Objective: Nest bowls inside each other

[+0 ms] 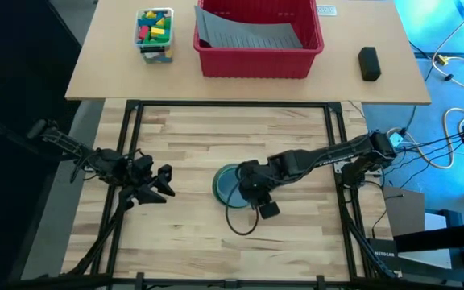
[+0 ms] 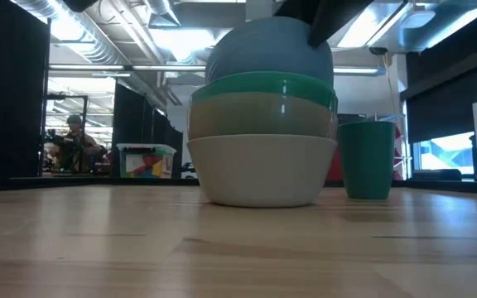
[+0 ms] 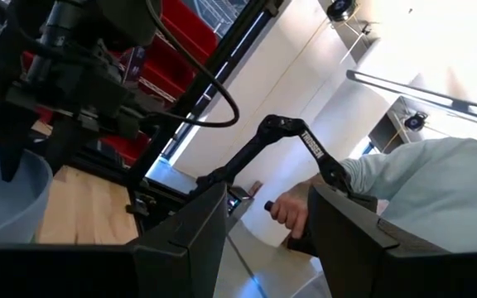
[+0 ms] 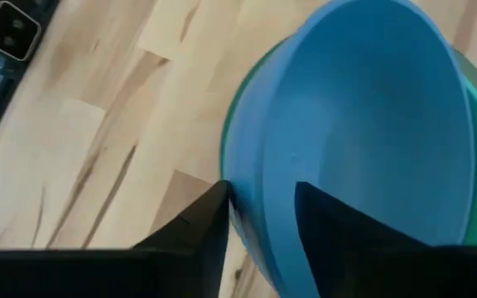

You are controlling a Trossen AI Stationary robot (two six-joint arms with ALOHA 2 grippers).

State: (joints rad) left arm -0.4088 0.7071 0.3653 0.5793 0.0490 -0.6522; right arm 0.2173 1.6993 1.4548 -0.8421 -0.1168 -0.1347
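Right gripper [image 4: 259,219] is straddling the light blue bowl [image 4: 371,124] rim atop the stack, fingers parting; next, lifting clear

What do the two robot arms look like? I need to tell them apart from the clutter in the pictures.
Both the left arm and the right arm are dark, slender and jointed, built of near-black segments. Black cables loop from the right gripper and trail off the right arm's base. Each gripper, like the left gripper, ends in flat, dark, angular jaws.
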